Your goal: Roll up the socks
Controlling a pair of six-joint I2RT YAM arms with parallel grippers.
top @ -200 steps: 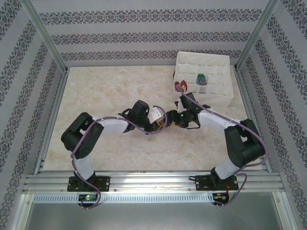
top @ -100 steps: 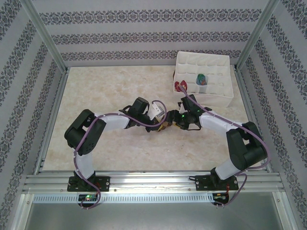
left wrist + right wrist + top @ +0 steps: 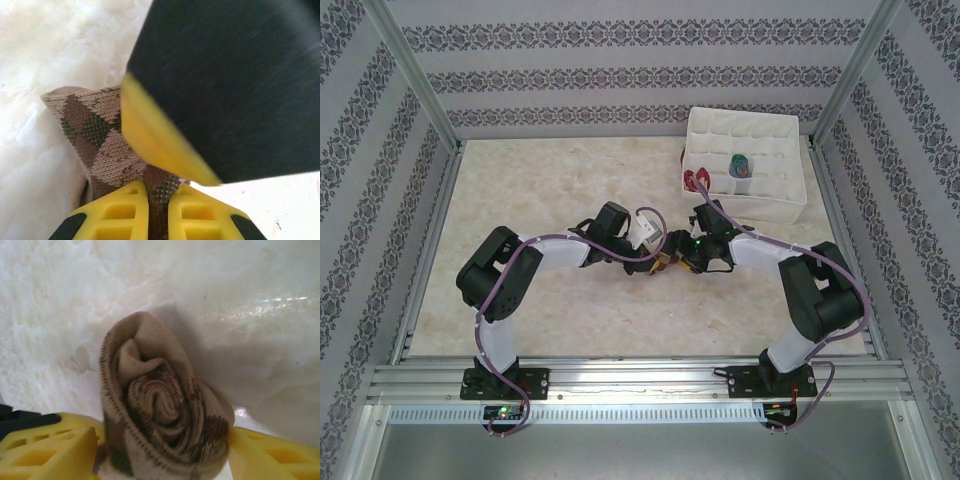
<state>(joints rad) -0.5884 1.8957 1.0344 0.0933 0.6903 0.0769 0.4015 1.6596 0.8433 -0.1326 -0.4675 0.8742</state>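
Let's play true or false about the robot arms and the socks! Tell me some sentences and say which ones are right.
1. The brown argyle knitted sock is rolled into a spiral between the right arm's yellow fingers. True.
2. The left arm's yellow fingers are wide open, holding nothing. False: they pinch that sock's fabric.
3. A striped rolled sock sits in the white fabric box with compartments. True.
4. That box stands at the near left corner of the table. False: it is at the far right.
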